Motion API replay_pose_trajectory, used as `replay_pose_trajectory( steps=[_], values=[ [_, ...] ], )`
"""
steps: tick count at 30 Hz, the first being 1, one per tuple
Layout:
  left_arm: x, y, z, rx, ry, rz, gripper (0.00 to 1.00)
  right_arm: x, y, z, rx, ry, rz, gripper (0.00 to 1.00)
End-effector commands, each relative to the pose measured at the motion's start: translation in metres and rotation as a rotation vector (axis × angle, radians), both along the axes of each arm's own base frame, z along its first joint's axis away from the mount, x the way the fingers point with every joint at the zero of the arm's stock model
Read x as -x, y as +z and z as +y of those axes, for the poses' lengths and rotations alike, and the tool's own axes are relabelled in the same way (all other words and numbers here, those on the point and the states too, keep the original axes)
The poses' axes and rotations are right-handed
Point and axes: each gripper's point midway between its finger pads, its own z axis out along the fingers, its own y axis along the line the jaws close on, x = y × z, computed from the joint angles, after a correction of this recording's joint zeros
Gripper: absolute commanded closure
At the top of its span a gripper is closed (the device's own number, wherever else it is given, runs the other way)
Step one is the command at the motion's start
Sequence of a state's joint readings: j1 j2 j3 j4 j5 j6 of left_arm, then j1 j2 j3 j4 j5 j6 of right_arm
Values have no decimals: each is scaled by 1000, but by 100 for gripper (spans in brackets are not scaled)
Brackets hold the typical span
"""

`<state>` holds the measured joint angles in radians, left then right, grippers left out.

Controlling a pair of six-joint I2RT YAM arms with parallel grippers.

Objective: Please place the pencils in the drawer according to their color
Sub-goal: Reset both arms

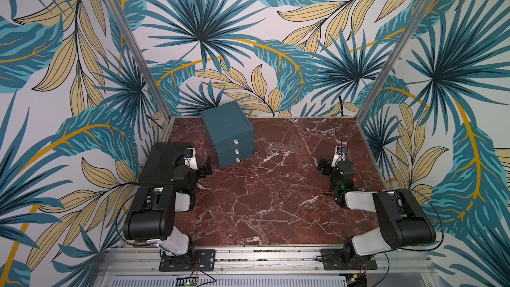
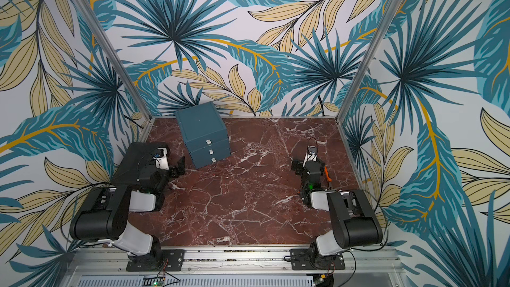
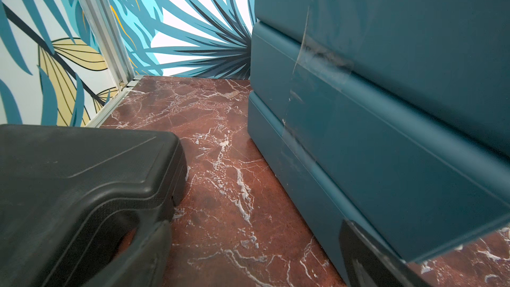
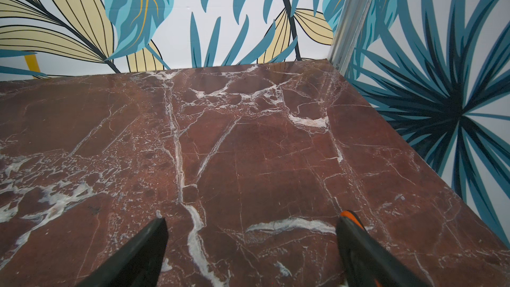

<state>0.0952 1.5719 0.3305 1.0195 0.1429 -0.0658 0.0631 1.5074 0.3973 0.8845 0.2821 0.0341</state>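
Observation:
The drawer is a teal cabinet standing at the back left of the marble table, its three drawers shut, each with a white pull tab. No pencils show in any view. My left gripper hovers low just left of the cabinet's front corner, jaws open and empty. In the left wrist view the cabinet's side fills one side, close beside the left gripper. My right gripper is open over bare marble at the right.
A flat black plastic case lies at the left edge, partly under my left arm. An orange-handled tool lies on the table beside my right wrist. Patterned walls enclose three sides.

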Motion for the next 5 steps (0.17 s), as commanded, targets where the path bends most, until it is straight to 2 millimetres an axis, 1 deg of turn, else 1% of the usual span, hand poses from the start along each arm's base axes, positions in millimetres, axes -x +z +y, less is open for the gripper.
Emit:
replay_pose_trajectory(
  steps=[1,5],
  values=[
    [-4,7,2,-14,-3,-21,0,0,-1,-1,-14,-4,5,1],
    [-4,7,2,-15,-3,-21,0,0,-1,-1,-14,-3,5,1]
  ],
)
